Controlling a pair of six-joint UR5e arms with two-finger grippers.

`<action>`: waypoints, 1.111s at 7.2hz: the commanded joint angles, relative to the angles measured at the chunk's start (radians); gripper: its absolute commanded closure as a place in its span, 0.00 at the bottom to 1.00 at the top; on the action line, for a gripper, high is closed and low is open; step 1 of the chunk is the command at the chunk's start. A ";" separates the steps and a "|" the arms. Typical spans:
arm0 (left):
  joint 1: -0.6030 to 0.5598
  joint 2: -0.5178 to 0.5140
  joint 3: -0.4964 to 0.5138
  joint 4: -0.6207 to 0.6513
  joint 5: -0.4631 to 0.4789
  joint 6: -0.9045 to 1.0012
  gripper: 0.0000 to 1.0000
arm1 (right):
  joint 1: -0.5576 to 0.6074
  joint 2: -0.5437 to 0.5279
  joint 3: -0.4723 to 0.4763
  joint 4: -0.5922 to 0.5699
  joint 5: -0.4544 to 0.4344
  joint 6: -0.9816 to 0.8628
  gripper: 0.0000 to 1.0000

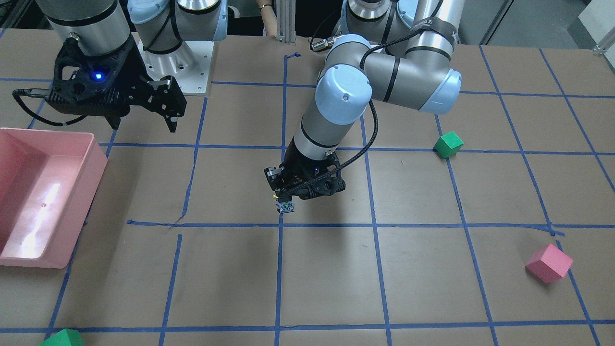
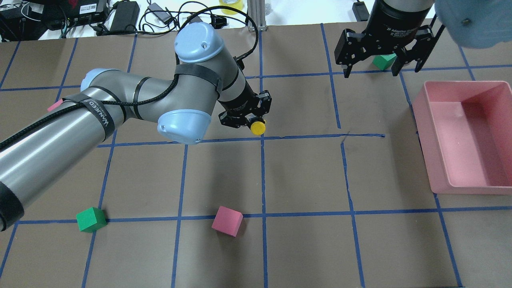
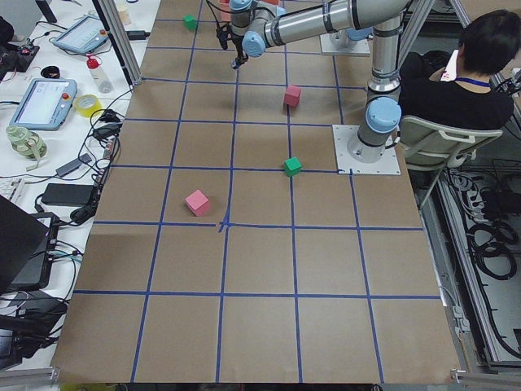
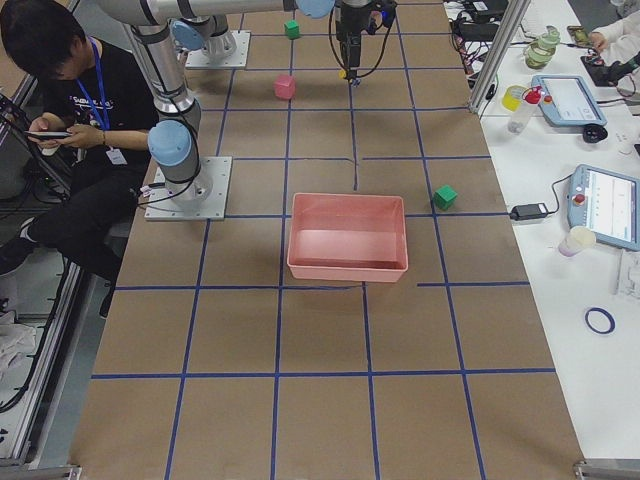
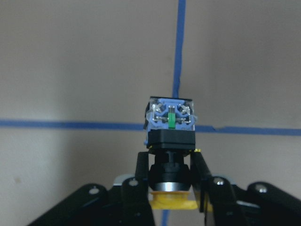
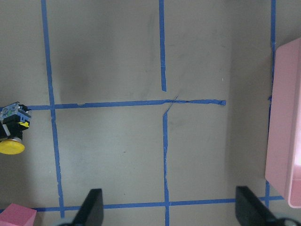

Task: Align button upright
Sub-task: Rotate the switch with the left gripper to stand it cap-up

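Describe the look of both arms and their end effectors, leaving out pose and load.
Both are silver-grey tubes with pale blue joint caps. The left arm carries a black braided cable under black straps, one lettered white; the left end effector is black, two-fingered. The right arm ends in the right end effector, also black, with a blue light and white-lettered collar.

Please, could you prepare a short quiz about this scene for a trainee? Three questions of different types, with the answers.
1. True or false: the left gripper holds the button.
2. The right gripper is: A) shut on the button, B) open and empty, C) shut and empty.
3. Fill in: the button's cap is ____ in colour.
Key: 1 true; 2 B; 3 yellow.
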 commanded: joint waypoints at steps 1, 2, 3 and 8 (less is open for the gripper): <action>0.048 -0.057 0.007 -0.027 -0.154 -0.393 1.00 | 0.000 0.000 0.000 0.000 0.000 0.000 0.00; 0.080 -0.089 -0.006 -0.037 -0.273 -0.435 1.00 | 0.000 0.000 0.000 0.000 0.000 0.000 0.00; 0.086 -0.129 -0.003 -0.082 -0.317 -0.430 1.00 | 0.000 0.000 0.000 0.000 0.000 0.000 0.00; 0.172 -0.209 -0.004 -0.110 -0.453 -0.357 1.00 | 0.000 0.000 0.000 0.000 0.000 0.000 0.00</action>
